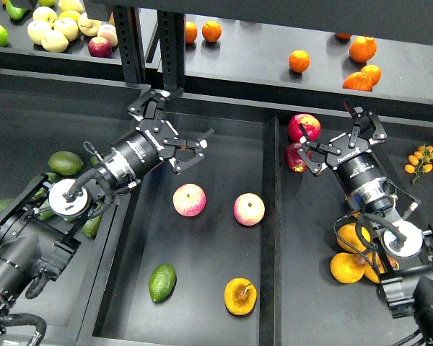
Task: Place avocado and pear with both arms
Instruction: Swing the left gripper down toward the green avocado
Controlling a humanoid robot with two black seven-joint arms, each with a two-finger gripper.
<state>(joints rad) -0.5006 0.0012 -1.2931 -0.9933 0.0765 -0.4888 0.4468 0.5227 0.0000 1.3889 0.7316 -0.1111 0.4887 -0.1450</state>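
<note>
Though tilted, avocado (162,282) pointed end up-right.

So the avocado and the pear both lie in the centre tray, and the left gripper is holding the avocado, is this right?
Not quite. The avocado and the pear do lie in the centre tray, but the left gripper holds nothing: the head view shows its fingers open, well away from the avocado.

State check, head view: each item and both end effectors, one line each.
avocado: lying in centre tray, free.
pear: in centre tray right of the avocado, free.
two apples: in the centre tray, apart, untouched.
left end effector: open, empty, above the tray.
right end effector: open, empty, beside red apples.
</note>
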